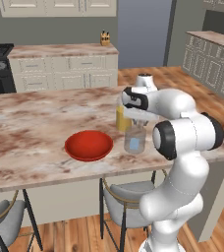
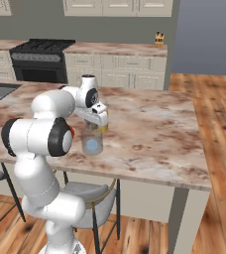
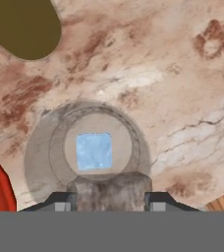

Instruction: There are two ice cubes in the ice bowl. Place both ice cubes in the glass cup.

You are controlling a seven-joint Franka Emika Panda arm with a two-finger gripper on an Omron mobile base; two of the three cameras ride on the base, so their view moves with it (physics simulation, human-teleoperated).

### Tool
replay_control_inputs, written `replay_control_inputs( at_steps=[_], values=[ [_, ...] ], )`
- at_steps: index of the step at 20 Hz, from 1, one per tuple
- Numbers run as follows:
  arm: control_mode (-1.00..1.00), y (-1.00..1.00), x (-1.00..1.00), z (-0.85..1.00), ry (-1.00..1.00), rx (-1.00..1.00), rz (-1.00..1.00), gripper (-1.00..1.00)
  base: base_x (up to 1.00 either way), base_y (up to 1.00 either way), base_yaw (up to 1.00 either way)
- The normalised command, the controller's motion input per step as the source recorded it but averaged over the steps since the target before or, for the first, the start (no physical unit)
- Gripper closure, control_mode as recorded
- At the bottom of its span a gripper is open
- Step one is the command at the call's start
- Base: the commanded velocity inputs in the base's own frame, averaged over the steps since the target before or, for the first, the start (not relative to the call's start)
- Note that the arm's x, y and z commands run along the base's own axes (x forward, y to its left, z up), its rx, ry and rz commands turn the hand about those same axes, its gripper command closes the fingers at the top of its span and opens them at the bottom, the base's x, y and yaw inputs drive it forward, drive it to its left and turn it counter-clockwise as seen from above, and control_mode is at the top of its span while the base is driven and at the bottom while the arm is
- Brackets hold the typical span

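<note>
The gripper [image 3: 109, 204] hangs straight above the glass cup [image 3: 87, 152]; its fingers stand apart with the second ice cube between them. A pale blue ice cube [image 3: 94, 151] lies on the cup's bottom. Just beside the cup on the marble tabletop [image 1: 30, 123] stand the red bowl [image 1: 88, 144] and a taller glass of orange liquid [image 1: 123, 117]. No writing is legible.

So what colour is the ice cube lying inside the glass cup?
Pale blue-white. The ice cube sits at the bottom of the glass cup, clearest in the hand view.
</note>
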Motion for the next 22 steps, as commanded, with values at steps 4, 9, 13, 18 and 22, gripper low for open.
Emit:
replay_control_inputs(
  at_steps=[4,9,13,18,22],
  values=[
    [-1.00,0.00,0.00,-0.29,0.00,0.01,0.00,1.00,0.00,0.00,0.00],
    [-1.00,0.00,0.06,-0.15,-0.01,0.00,-0.01,1.00,0.00,0.00,0.00],
    [-1.00,0.00,0.18,-0.09,0.00,0.00,0.00,1.00,0.00,0.00,0.00],
    [-1.00,0.00,0.25,-0.03,0.00,0.00,-0.01,1.00,0.00,0.00,0.00],
    [-1.00,0.00,0.12,0.00,0.00,0.00,0.00,1.00,0.00,0.00,0.00]
  ],
)
